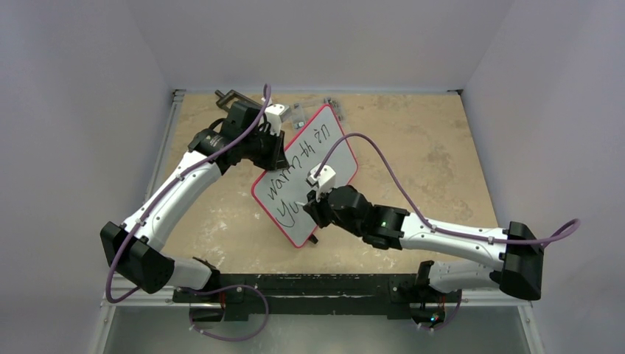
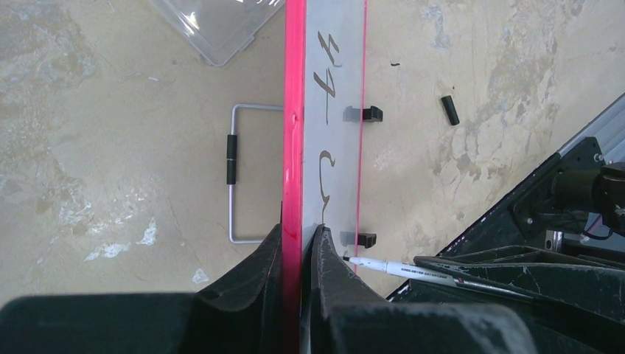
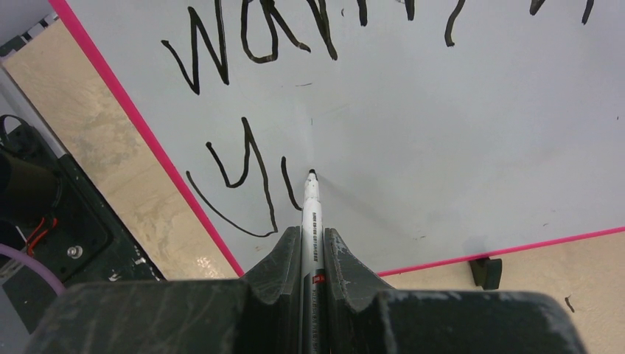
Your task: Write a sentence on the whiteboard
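While the whiteboard lies slantwise a little toward 11 o'clock from the middle of the bench, its flat, glossy white face is bounded by a thin pink-red rim with rounded corners, and small black feet jut from its edge. The bench is tan and mottled like worn stone. The left fingers, matte black with a rough moulded texture, are nearly closed, pinching the board's rim at its 10 o'clock side in the top view, one finger on each face. The right fingers, of the same black plastic, are clamped close together around a slim white marker with fine printed lettering along its barrel. Its black tip meets the board at the lower part of the face. The sentence is in black, uneven handwritten strokes: an upper line beginning roughly "warm", and below it a "y" and a curved stroke, with the marker tip just at 3 o'clock of that stroke. A clear plastic box with a ribbed lid lies at 12 o'clock of the board. Seen from the left wrist, a bent wire loop with a black sleeve rests at 9 o'clock of the rim, and a short black cylinder lies at 2 o'clock.
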